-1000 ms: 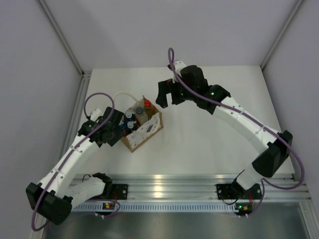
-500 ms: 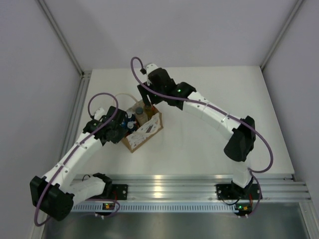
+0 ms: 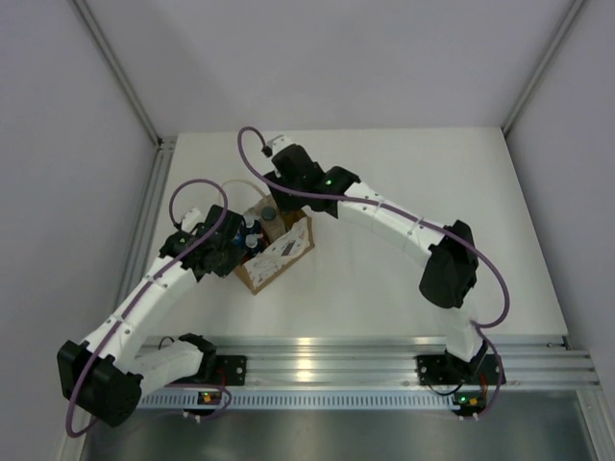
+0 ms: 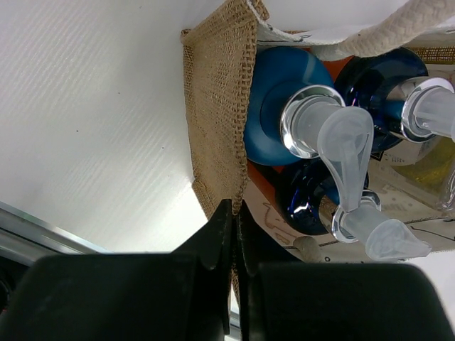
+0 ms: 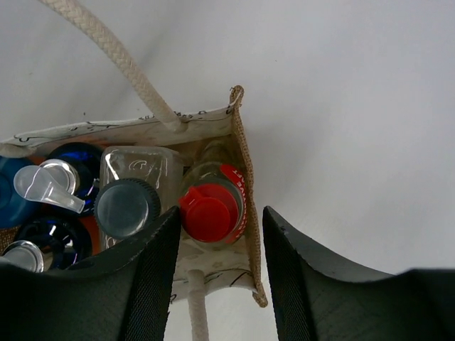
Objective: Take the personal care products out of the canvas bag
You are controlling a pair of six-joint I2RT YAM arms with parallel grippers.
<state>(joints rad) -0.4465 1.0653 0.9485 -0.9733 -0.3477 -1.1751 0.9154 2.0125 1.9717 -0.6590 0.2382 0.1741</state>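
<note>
The canvas bag [image 3: 281, 254] stands left of the table's middle, its burlap wall [image 4: 217, 106] close up in the left wrist view. My left gripper [image 4: 237, 207] is shut on the top edge of that wall [image 3: 238, 252]. Inside stand the personal care products: blue-topped pump bottles [image 4: 284, 106], a pale bottle with a dark cap [image 5: 126, 206] and a red-capped bottle [image 5: 211, 212]. My right gripper [image 5: 220, 213] is open, lowered over the bag's far end [image 3: 279, 206]. Its jaws straddle the red cap and the bag's end wall; the left finger [image 5: 153, 270] is against the cap, the right finger [image 5: 298, 263] stands apart.
The bag's white rope handle [image 5: 121, 60] loops up beside my right gripper and another strand [image 4: 398, 28] runs along the bag's rim. White walls and a metal post [image 3: 159, 182] close the table's left side; an aluminium rail [image 3: 317, 360] runs along the near edge.
My right arm swung left and down from beside the bag onto its far end, its jaws narrowing around the red cap. My left gripper closed on the bag's edge and has held still since.
</note>
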